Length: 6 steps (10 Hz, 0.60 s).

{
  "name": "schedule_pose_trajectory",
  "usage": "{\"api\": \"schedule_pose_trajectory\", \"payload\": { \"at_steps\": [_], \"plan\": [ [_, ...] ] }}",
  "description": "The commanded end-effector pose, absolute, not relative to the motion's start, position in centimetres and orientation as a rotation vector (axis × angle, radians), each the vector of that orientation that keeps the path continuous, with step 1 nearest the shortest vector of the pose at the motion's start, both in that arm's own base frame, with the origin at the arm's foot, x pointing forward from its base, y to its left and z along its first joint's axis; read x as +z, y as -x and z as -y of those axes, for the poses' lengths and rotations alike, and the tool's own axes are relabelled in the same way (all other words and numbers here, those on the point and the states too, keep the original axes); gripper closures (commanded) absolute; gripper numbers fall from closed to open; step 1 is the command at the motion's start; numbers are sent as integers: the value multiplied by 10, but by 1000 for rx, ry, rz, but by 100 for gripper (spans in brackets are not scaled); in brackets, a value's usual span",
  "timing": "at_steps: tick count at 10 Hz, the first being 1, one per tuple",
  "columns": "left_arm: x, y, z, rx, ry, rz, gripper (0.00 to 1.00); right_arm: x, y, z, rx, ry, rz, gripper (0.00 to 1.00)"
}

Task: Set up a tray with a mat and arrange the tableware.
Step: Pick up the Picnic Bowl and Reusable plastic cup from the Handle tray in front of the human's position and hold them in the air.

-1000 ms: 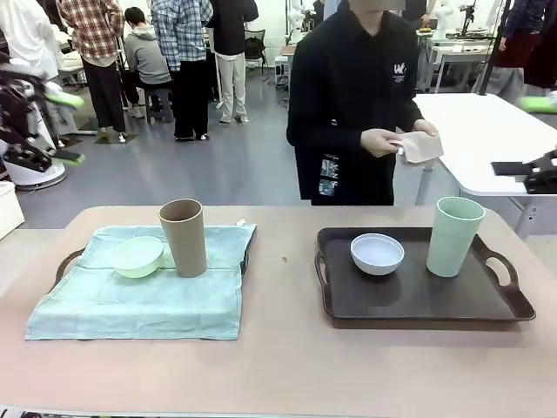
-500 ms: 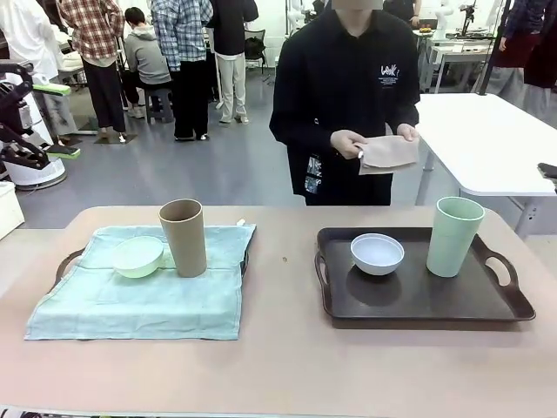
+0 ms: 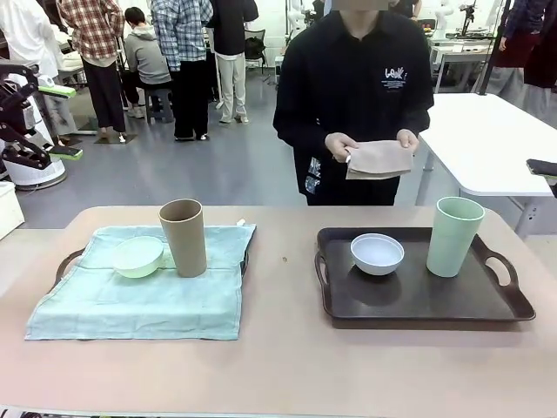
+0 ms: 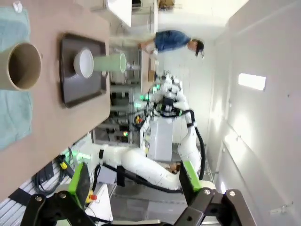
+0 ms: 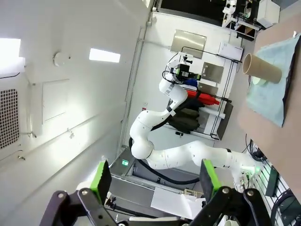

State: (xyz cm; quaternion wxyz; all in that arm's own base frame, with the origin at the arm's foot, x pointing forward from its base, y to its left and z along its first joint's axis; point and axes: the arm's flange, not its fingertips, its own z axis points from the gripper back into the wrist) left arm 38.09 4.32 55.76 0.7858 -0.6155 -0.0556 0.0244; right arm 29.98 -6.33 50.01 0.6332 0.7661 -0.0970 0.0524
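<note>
At the far side the person has turned square to the table, right hand (image 3: 339, 145) and left hand (image 3: 407, 138) holding a folded tan cloth (image 3: 379, 160). Both raised, left gripper (image 4: 133, 176) and right gripper (image 5: 155, 181) gape wide, empty. Tall tan-brown cup (image 3: 184, 237) and small light green bowl (image 3: 137, 257) stand on the teal cloth mat (image 3: 139, 300); small whitish-blue bowl (image 3: 377, 253) and tall pale green cup (image 3: 456, 236) on the dark tray (image 3: 418, 305).

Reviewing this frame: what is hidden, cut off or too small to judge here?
- Left tray: front view, the mat covers all but its handles.
- Inside of the pale green cup: front view, its own wall hides it; left wrist view, too small.
- Cloth in the person's hands: front view, it is folded, so its full shape is hidden.
</note>
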Motion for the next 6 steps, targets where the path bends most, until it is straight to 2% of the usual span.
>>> {"api": "schedule_pose_trajectory", "payload": {
  "at_steps": [1,2,3,6],
  "plan": [
    [553,-374,-59,123,1303,289,0,502,-299,59,112,-1767,240,0],
    [553,-371,-67,148,1305,283,0,502,-299,59,112,-1767,240,0],
    [557,-382,-54,89,1316,177,0,502,-299,59,112,-1767,240,0],
    [557,-382,-54,89,1316,177,0,502,-299,59,112,-1767,240,0]
  ]
}}
